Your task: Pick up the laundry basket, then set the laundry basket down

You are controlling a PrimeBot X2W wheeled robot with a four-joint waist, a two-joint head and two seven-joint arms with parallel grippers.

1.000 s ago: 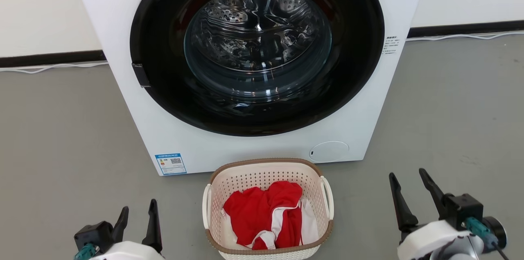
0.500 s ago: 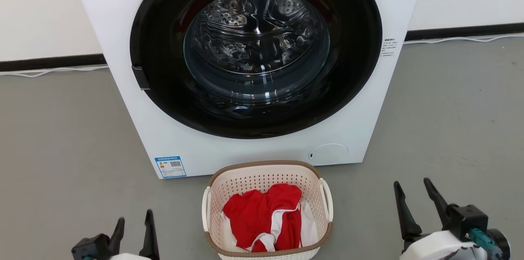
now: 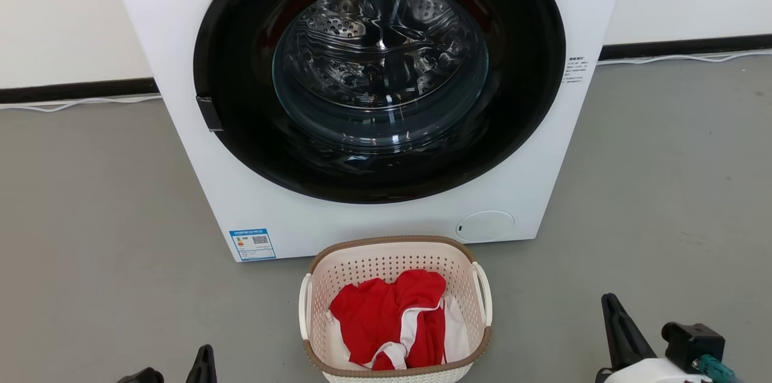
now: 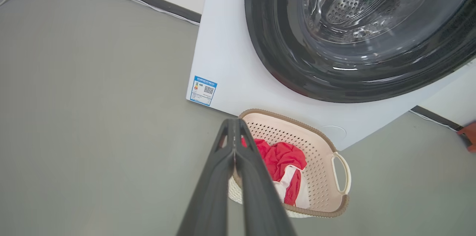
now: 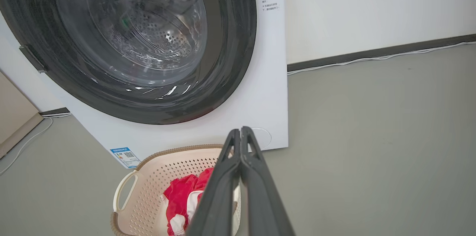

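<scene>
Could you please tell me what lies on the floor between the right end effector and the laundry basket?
That stretch is bare: in the head view, plain grey floor separates the right end effector from the laundry basket.

Colours around the white washer
You see its door ring glossy black around a silvery drum dotted with holes, and a blue-and-white label at its lower left corner. In front of the washer the laundry basket is cream, perforated in rows, with a brown woven-look rim and white handles; the cloth in it is red with white trim. Beside the washer the floor is grey; behind it, black skirting under a white wall
</scene>
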